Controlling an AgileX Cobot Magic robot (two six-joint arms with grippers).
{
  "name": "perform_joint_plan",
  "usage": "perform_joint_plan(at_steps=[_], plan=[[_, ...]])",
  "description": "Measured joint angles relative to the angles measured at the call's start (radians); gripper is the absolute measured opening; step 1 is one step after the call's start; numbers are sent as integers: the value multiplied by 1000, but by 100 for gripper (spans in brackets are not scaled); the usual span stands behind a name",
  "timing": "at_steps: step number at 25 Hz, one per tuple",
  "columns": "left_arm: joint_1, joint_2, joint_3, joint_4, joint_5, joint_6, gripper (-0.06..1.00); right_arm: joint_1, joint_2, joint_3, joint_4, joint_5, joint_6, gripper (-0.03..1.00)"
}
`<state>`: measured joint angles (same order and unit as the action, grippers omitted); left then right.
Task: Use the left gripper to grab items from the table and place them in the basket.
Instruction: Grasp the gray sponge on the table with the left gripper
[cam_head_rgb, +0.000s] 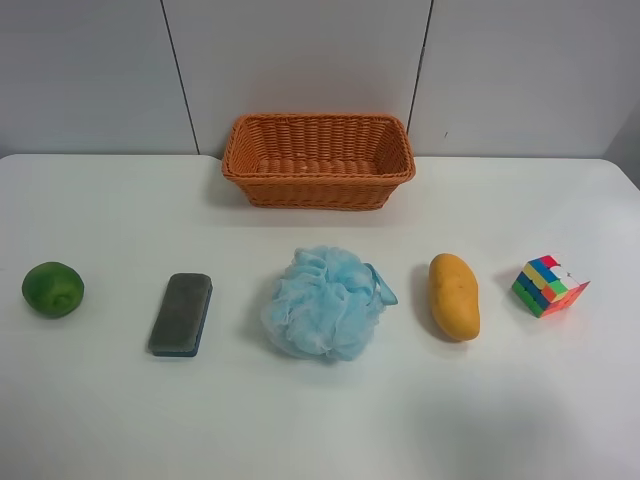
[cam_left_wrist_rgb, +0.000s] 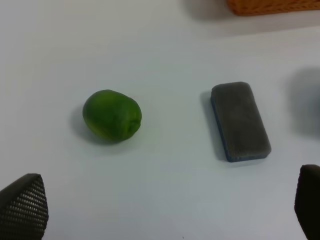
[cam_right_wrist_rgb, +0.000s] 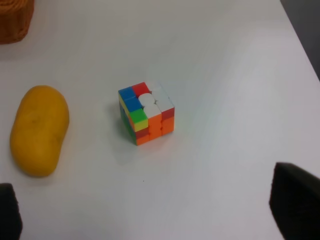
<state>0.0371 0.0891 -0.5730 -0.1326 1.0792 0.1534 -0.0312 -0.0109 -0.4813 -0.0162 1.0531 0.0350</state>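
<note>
Fingertips (cam_left_wrist_rgb: 22, 207) of my left gripper (cam_left_wrist_rgb: 166, 206) stand wide apart, with only bare table (cam_left_wrist_rgb: 165, 185) between them; I have hold of nothing. Just ahead of the open jaws lie the green fruit (cam_left_wrist_rgb: 112, 115) and the grey block (cam_left_wrist_rgb: 240, 121). They are apart from each other, the fruit nearer one finger's line and the block nearer the other's. Farther out, beyond the block, a corner of the basket (cam_left_wrist_rgb: 270, 6) shows, well apart from me.

In the high view the light-blue pouf (cam_head_rgb: 325, 303), the mango (cam_head_rgb: 453, 296) and the puzzle cube (cam_head_rgb: 549, 285) lie on past the block in the same row, each clear of its neighbour. My right gripper (cam_right_wrist_rgb: 152, 207) is also spread open and empty, with the cube and mango ahead of it.

By my reckoning the task has not begun. The basket's inside shows only wicker, and all five items rest on the table. Every pick and every drop is left to do. The fruit or the block looks the readiest first grab, as both lie close before my open fingers.
</note>
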Motion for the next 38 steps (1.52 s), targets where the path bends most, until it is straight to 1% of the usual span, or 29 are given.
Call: perform_joint_plan(at_steps=[2, 6, 12, 15, 17, 19, 21, 24, 25, 27, 29, 31, 34, 38], plan=[[0, 93, -54, 2, 18, -17, 99, 0, 0, 0, 0, 0, 0, 99], [0, 357, -197, 12, 75, -45, 99, 0, 0, 0, 0, 0, 0, 99], [0, 702, -416, 8, 75, -48, 99, 0, 0, 0, 0, 0, 0, 99], [-13, 839, -480, 2, 73, -78, 99, 0, 0, 0, 0, 0, 0, 99], [-51, 921, -498, 2, 64, -119, 99, 0, 0, 0, 0, 0, 0, 99], [-109, 987, -503, 15, 43, -190, 99, 0, 0, 0, 0, 0, 0, 99], [-184, 1055, -504, 45, 17, -268, 99, 0, 0, 0, 0, 0, 0, 99], [-313, 1160, -504, 116, -19, -421, 99, 0, 0, 0, 0, 0, 0, 99], [-345, 1195, -504, 140, -27, -471, 99, 0, 0, 0, 0, 0, 0, 99], [-410, 1279, -504, 174, -50, -537, 99, 0, 0, 0, 0, 0, 0, 99], [-451, 1353, -504, 180, -77, -571, 99, 0, 0, 0, 0, 0, 0, 99], [-479, 1424, -504, 165, -108, -582, 99, 0, 0, 0, 0, 0, 0, 99], [-498, 1501, -496, 122, -175, -582, 99, 0, 0, 0, 0, 0, 0, 99], [-500, 1565, -445, 55, -277, -552, 99, 0, 0, 0, 0, 0, 0, 99]])
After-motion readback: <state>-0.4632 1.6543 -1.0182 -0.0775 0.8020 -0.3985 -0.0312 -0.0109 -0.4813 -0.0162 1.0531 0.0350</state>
